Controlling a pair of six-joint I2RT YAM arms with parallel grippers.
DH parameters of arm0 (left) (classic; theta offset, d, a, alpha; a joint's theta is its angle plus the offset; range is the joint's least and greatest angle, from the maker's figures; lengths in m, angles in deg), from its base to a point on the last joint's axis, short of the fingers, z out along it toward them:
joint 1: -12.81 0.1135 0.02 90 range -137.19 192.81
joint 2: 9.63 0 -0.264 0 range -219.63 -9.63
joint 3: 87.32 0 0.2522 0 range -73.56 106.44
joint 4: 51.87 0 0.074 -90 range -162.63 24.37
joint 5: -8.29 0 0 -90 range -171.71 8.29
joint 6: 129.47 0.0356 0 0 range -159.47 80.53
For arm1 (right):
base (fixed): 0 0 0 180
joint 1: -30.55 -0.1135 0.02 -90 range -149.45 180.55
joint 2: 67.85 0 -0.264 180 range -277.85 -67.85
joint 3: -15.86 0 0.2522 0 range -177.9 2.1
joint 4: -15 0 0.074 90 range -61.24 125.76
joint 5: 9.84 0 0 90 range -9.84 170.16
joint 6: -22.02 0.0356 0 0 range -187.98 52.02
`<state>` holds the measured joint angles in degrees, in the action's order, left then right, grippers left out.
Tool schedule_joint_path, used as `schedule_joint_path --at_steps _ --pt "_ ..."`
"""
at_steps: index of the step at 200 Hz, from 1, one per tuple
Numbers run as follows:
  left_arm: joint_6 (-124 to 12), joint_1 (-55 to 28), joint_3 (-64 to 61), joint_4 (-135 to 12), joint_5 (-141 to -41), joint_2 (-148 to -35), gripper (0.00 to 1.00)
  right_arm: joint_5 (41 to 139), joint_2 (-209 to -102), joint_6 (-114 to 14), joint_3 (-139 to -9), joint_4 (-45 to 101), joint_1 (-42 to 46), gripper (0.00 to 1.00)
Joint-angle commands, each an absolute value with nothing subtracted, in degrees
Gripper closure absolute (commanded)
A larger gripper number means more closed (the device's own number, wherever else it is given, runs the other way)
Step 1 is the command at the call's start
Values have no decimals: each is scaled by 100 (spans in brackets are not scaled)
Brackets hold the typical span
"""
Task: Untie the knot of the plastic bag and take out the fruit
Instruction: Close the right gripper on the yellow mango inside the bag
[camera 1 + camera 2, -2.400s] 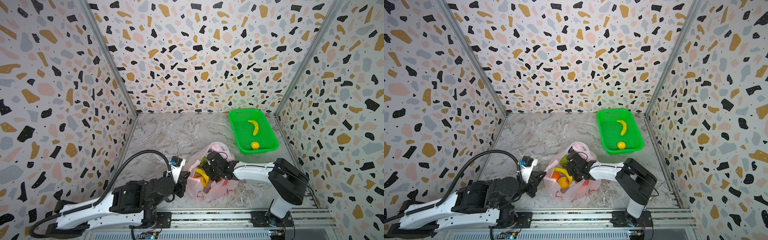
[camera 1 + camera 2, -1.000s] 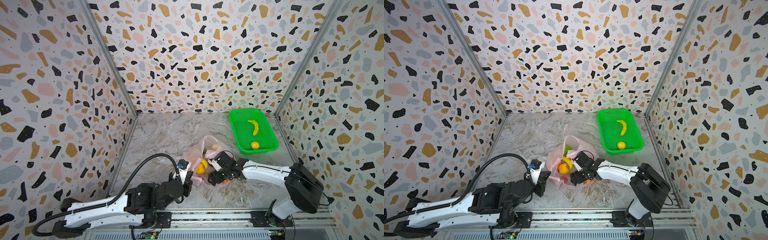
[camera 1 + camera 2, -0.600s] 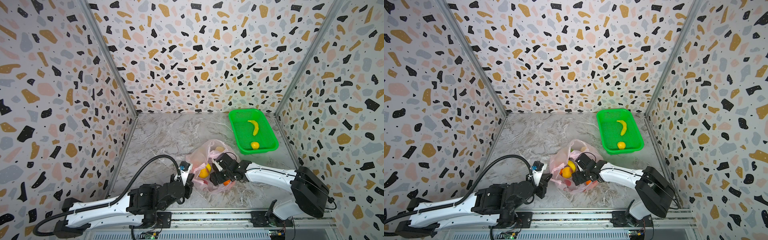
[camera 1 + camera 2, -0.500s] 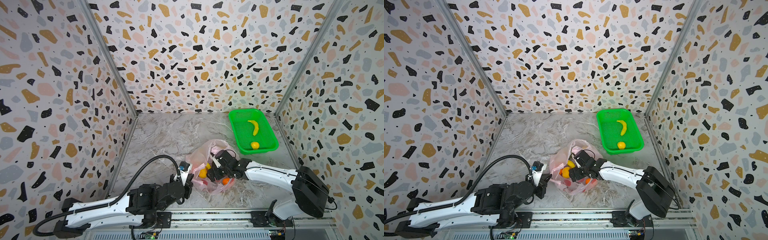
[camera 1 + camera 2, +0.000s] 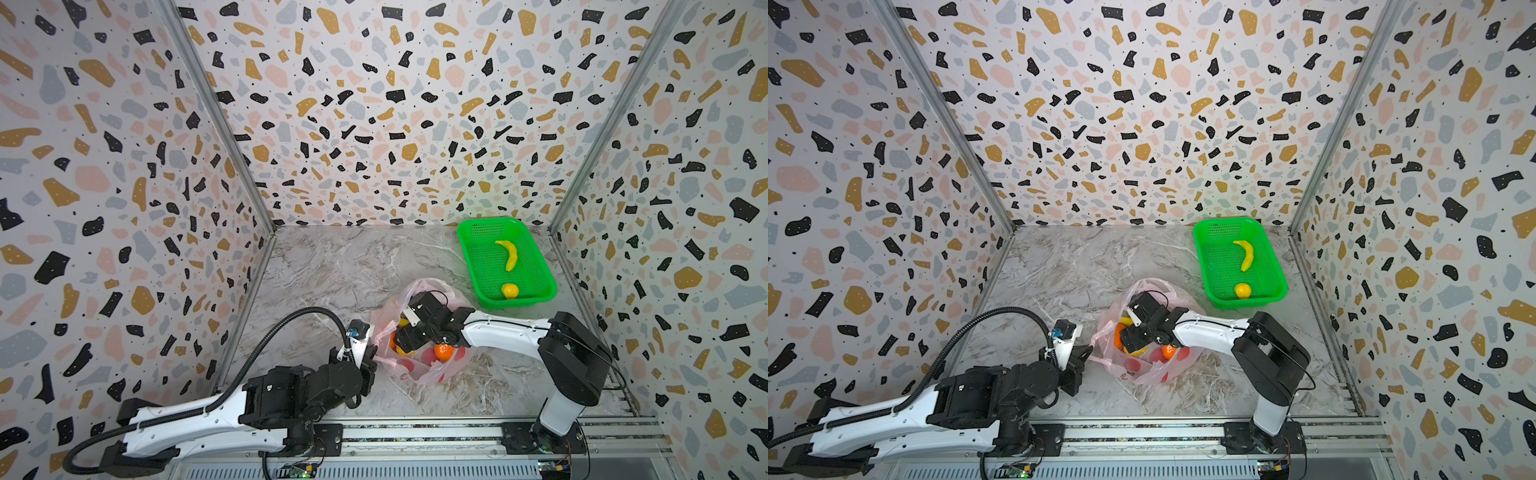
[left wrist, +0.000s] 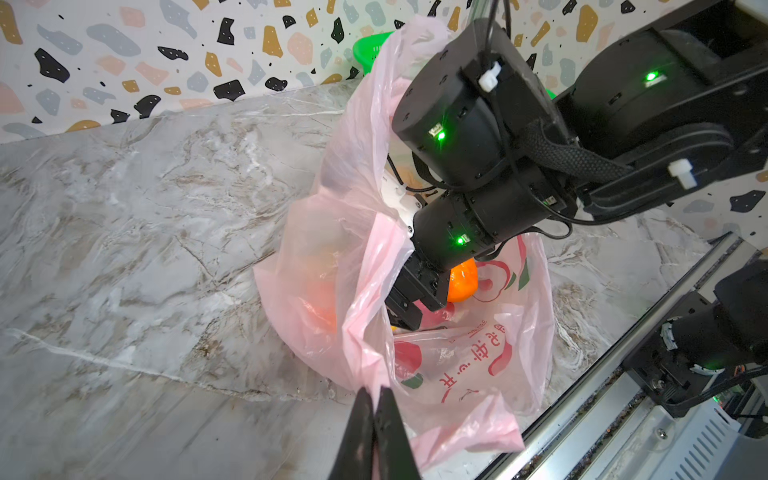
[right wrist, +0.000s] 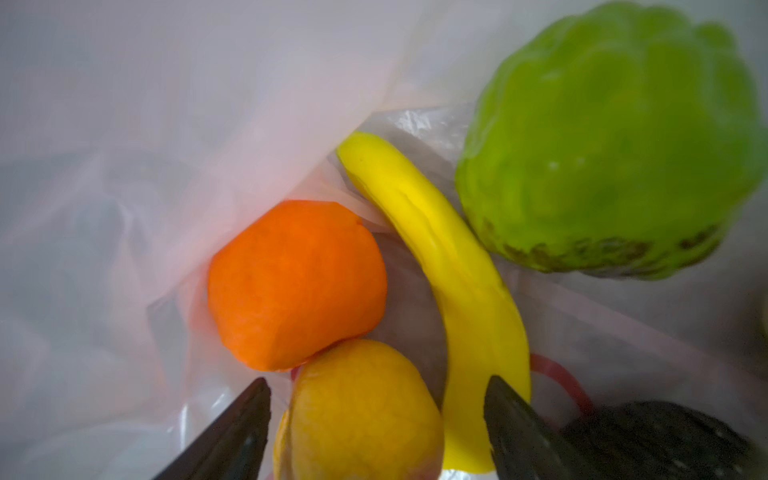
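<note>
The pink plastic bag (image 5: 419, 368) (image 5: 1152, 370) lies open-mouthed at the front middle of the marble floor. My left gripper (image 6: 374, 390) (image 5: 368, 355) is shut on a fold of the bag's near edge (image 6: 365, 353). My right gripper (image 7: 376, 380) (image 5: 405, 338) reaches inside the bag, open, with a yellow fruit (image 7: 361, 411) between its fingers. Around it lie an orange tangerine (image 7: 295, 282), a banana (image 7: 449, 257), a bumpy green fruit (image 7: 611, 137) and a dark avocado (image 7: 665, 440). Another tangerine (image 5: 444, 351) (image 6: 463, 282) shows beside the right wrist. The knot is out of view.
A green mesh basket (image 5: 484, 266) (image 5: 1219, 266) stands at the back right, holding a banana (image 5: 510, 254) and a small yellow fruit (image 5: 509, 290). Speckled walls close three sides. The metal rail (image 5: 415, 432) runs along the front edge.
My right gripper has pushed leftward, deeper into the bag's mouth. The left gripper keeps its pinch on the bag's edge, and the bag has shifted slightly.
</note>
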<state>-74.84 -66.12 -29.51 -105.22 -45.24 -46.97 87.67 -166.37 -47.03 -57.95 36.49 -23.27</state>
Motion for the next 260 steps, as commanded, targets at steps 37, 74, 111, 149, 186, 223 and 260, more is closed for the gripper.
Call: schedule_joint_path --at_steps 37,74,111,149,186,223,260 --pt "-7594 -6646 -2853 -10538 -4511 -4755 100 8927 -16632 -4524 -5703 3543 -2614 23" --pt "-7683 -6646 -2763 -10584 -4383 -4727 100 8888 -17047 -4540 -5845 3613 -2622 21" --pt "-7759 -6644 -2445 -10940 -4180 -4676 100 8800 -17062 -4510 -5736 3640 -2620 19" --pt "-7806 -6646 -2577 -10877 -4491 -4752 100 8628 -16766 -4434 -5529 3488 -2621 39" --pt "-7688 -6646 -2717 -10658 -4569 -4836 100 8456 -16159 -4369 -5406 3581 -2618 46" --pt "-7682 -6647 -2760 -10602 -4614 -4852 100 8215 -15474 -4250 -5212 3762 -2622 47" --pt "-7639 -6646 -2690 -10649 -4503 -4815 100 8282 -14814 -4209 -5026 3911 -2592 47"
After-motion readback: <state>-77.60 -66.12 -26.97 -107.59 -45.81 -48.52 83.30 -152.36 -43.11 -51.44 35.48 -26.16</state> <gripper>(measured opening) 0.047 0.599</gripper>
